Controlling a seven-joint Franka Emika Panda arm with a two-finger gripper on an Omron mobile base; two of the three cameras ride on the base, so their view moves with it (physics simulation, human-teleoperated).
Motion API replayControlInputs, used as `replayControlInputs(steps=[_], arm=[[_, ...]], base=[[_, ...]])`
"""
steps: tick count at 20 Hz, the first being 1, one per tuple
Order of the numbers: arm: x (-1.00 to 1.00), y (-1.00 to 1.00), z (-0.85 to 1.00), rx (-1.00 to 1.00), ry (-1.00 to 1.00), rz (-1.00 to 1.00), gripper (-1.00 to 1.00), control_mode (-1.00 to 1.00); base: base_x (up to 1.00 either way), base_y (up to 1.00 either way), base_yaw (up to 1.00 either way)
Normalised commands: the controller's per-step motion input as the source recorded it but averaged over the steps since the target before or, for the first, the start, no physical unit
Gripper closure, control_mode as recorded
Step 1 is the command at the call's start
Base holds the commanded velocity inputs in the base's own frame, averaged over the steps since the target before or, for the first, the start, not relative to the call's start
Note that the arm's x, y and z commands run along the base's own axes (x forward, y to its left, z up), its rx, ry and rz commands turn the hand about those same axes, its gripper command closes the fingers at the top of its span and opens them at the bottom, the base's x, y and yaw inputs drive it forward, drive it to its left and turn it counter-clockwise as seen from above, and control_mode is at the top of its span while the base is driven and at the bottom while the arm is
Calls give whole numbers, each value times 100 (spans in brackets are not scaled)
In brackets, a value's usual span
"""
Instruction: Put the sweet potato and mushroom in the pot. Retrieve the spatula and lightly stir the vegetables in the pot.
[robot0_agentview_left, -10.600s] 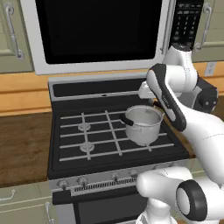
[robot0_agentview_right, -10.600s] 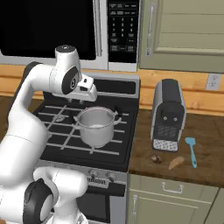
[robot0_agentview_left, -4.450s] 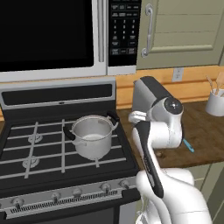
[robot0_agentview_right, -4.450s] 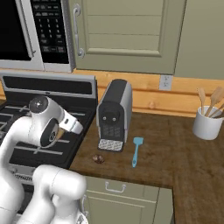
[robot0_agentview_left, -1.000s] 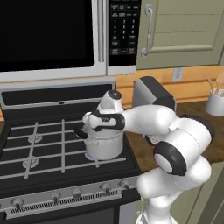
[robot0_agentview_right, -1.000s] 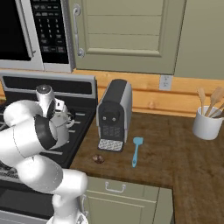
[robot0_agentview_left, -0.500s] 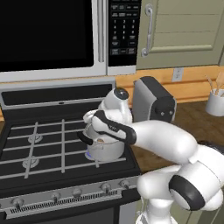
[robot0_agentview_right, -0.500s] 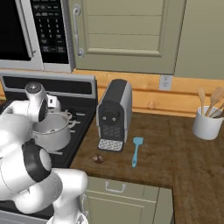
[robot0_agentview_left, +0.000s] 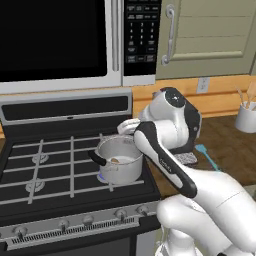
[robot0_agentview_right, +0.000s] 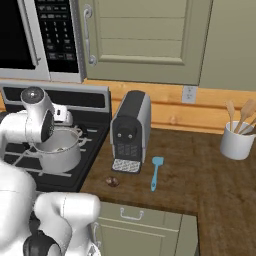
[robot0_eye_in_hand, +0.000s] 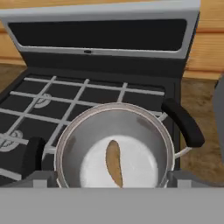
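Stove scene, sweet potato delivered. I see the pot (robot0_agentview_left: 119, 161) at centre frame on the stove (robot0_agentview_left: 50, 170), the sweet potato (robot0_eye_in_hand: 113, 162) lying on its floor. My end effector (robot0_agentview_left: 128, 126) hangs just above the rim, jaws spread wide and empty. The mushroom (robot0_agentview_right: 113, 182) sits at lower centre on the counter (robot0_agentview_right: 200, 185), near the coffee machine (robot0_agentview_right: 129, 131) and the blue spatula (robot0_agentview_right: 156, 172). Risks, in my judgement: the arm clips a black pot handle while retreating, or the small mushroom rolls from a loose pinch.
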Motion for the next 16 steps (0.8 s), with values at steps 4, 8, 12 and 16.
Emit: replayControlInputs(steps=[4,8,12,16], arm=[[-42,-100,13,0,17,-11,-100,-100],[-51,-100,-4,-4,15,-11,-100,-100],[-40,-91,-40,-7,14,-12,-100,-100],[-1,-73,-68,-6,10,-6,-100,-100]], base=[[0,0,0],[0,0,0],[0,0,0],[0,0,0]])
